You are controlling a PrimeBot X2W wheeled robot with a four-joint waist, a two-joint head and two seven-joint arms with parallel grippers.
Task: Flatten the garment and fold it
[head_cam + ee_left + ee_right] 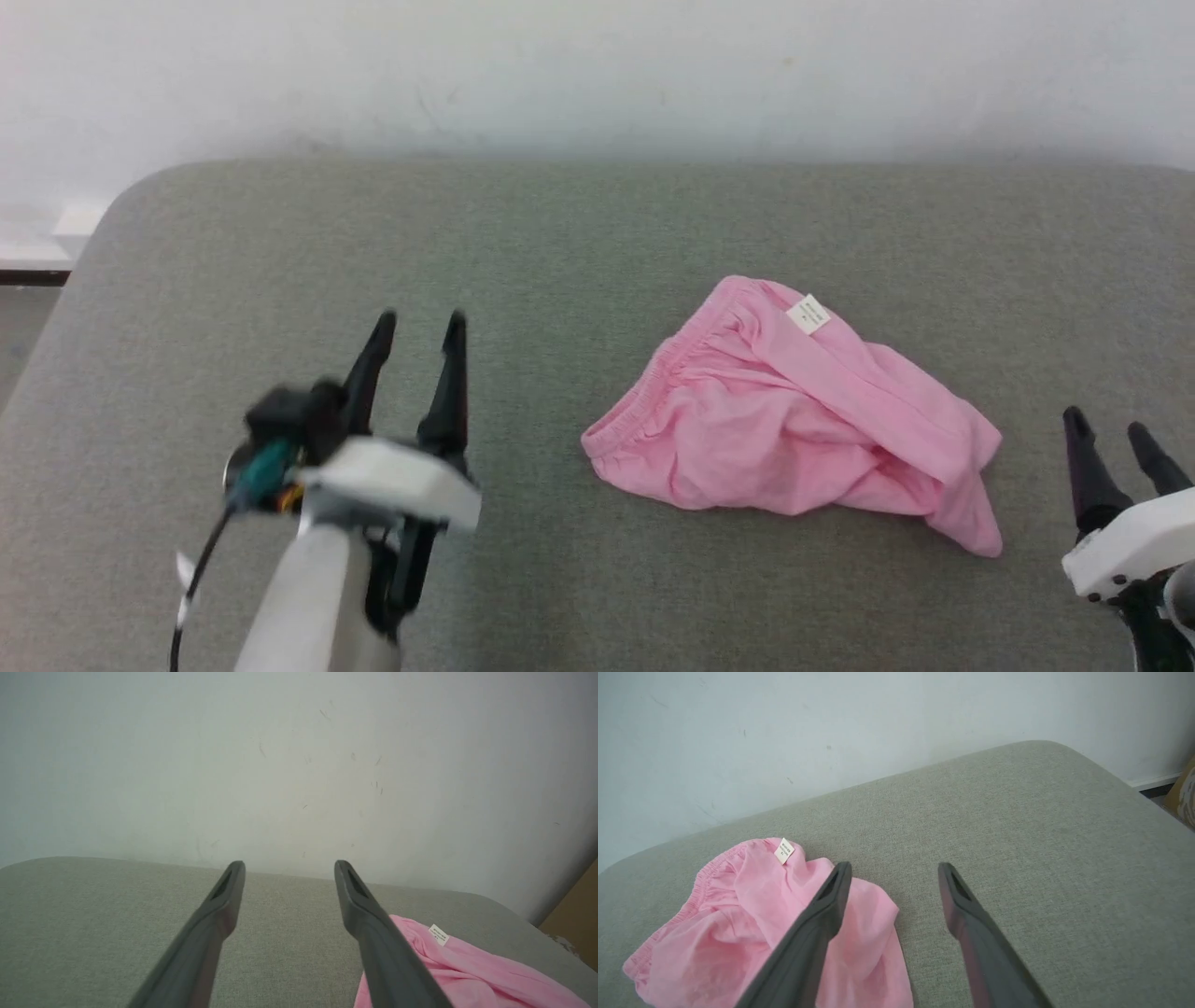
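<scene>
The garment is a crumpled pink cloth heap on the grey padded table, its gathered waistband toward the left and a small white label on top. The garment also lies at the lower right of the left wrist view, and the garment at the lower left of the right wrist view. My left gripper hovers open well to its left, holding nothing. My right gripper stands open just right of the cloth's right corner, apart from it, with nothing between its fingers.
A pale wall runs along the table's far edge. The table's rounded far-left corner drops to a floor strip. A brown cardboard-like object stands beyond the table's right end.
</scene>
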